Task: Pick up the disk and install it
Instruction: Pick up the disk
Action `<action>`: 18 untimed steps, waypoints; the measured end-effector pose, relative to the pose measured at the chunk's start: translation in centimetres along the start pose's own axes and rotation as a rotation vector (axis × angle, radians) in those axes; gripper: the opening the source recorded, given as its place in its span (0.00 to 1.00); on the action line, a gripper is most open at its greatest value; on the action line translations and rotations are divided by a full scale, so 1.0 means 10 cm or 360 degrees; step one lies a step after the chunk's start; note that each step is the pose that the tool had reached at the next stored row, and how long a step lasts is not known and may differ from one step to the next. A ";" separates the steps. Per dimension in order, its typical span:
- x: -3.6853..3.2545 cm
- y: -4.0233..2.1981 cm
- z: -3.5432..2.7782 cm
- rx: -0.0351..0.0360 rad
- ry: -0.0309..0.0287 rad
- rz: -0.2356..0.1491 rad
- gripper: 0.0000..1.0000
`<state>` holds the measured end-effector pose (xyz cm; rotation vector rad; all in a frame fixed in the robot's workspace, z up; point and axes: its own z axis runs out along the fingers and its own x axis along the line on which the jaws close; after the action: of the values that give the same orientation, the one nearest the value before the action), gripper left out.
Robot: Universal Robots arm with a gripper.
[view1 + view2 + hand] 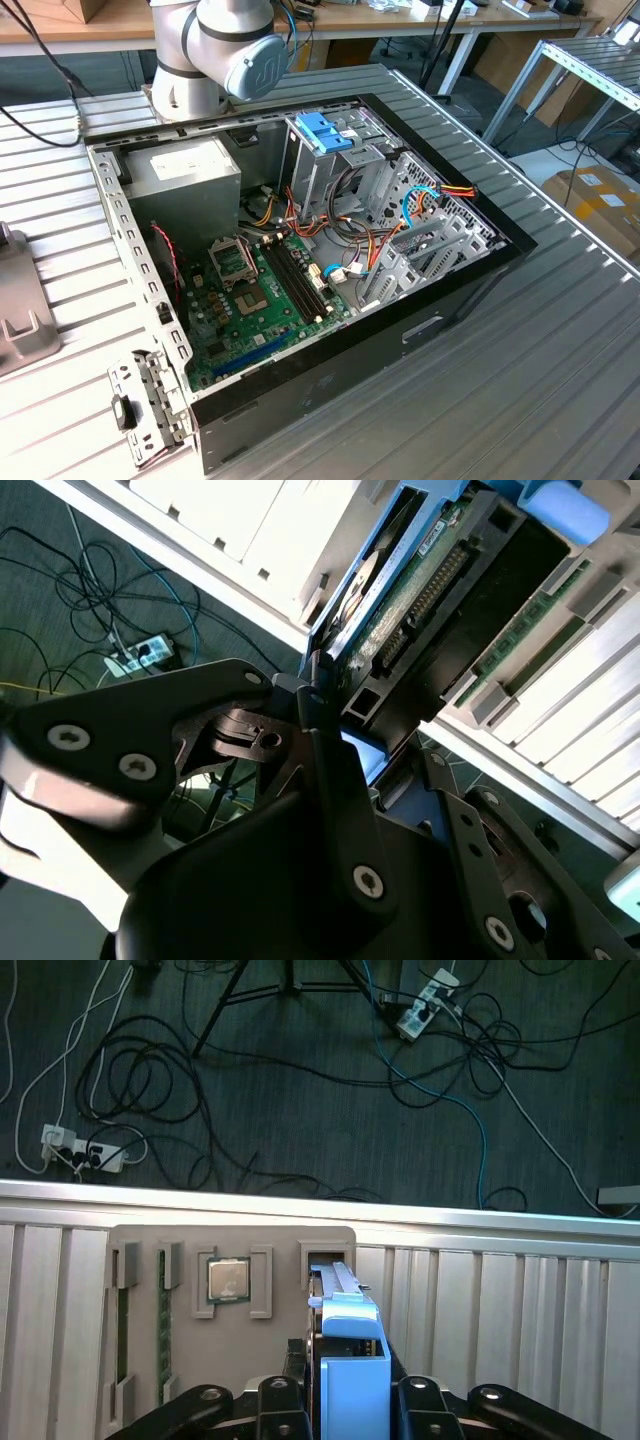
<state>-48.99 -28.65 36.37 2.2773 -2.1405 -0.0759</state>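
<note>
The disk point(350, 1335) is being held on edge in the first wrist view, clamped in the gripper point(348, 1385), its long axis running straight out toward the grey tray point(180, 1238).

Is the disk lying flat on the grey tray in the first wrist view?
No, the disk stands on edge, its blue rail facing the camera.

disk point(350, 1375) between the fingers point(415, 1395), at the parts tray point(230, 1360); motherboard point(265, 290) inside the computer case point(135, 250)

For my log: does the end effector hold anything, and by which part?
The end effector holds the disk by its blue plastic rails.
</note>
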 end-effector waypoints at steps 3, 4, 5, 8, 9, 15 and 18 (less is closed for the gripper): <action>0.000 0.001 -0.020 0.0000 0.00000 0.0000 0.37; -0.001 0.001 -0.031 0.0000 0.00001 0.0000 0.37; -0.001 0.002 -0.036 0.0000 0.00000 0.0000 0.37; -0.001 0.002 -0.050 0.0000 0.00000 0.0000 0.37; -0.001 0.002 -0.054 0.0000 0.00000 0.0000 0.37; -0.002 0.004 -0.092 0.0000 0.00000 0.0000 0.37; -0.003 0.005 -0.113 0.0000 0.00000 0.0000 0.37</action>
<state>-48.99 -28.65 37.50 2.2772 -2.1405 -0.0760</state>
